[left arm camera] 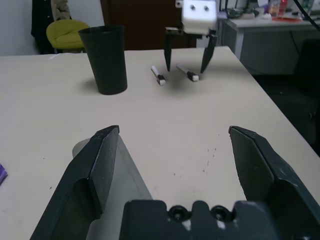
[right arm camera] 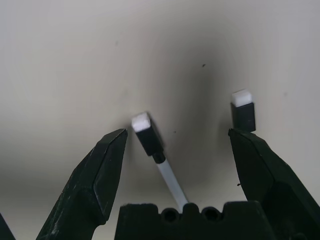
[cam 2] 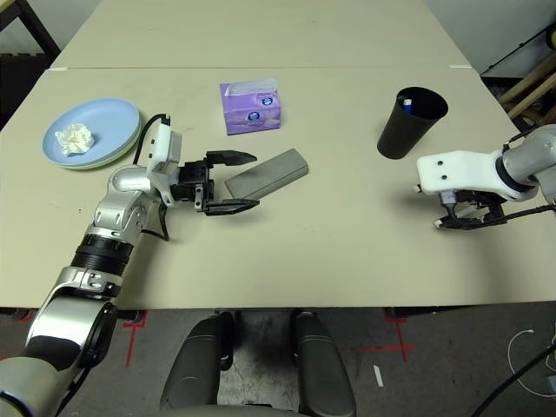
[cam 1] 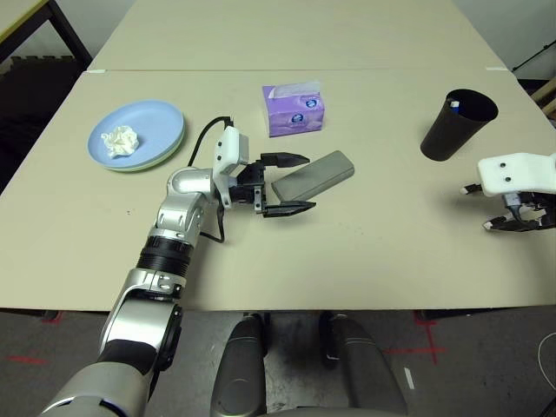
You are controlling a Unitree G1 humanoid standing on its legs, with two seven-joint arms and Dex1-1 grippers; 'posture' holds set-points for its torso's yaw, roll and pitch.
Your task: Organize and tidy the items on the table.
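Observation:
A grey oblong glasses case (cam 1: pixel 314 175) lies mid-table. My left gripper (cam 1: pixel 309 182) is open around its near end without closing on it; the case (left arm camera: pixel 117 172) sits close to one finger. At the right, my right gripper (cam 2: pixel 469 217) hangs open just above the table, over two white pens. One pen (right arm camera: pixel 150 135) lies between its fingers, and the other pen (right arm camera: pixel 243 112) is just outside one fingertip. The black cup (cam 1: pixel 458 123) stands upright beyond them with a blue-tipped thing inside. A crumpled tissue wad (cam 1: pixel 120 140) rests on the light blue plate (cam 1: pixel 152 120), stacked on the pale green plate (cam 1: pixel 167 155).
A purple tissue box (cam 1: pixel 294 109) stands just beyond the case. The beige table (cam 1: pixel 373 252) has bare room between the two arms and along its front edge. A second table (cam 1: pixel 287 35) adjoins at the back.

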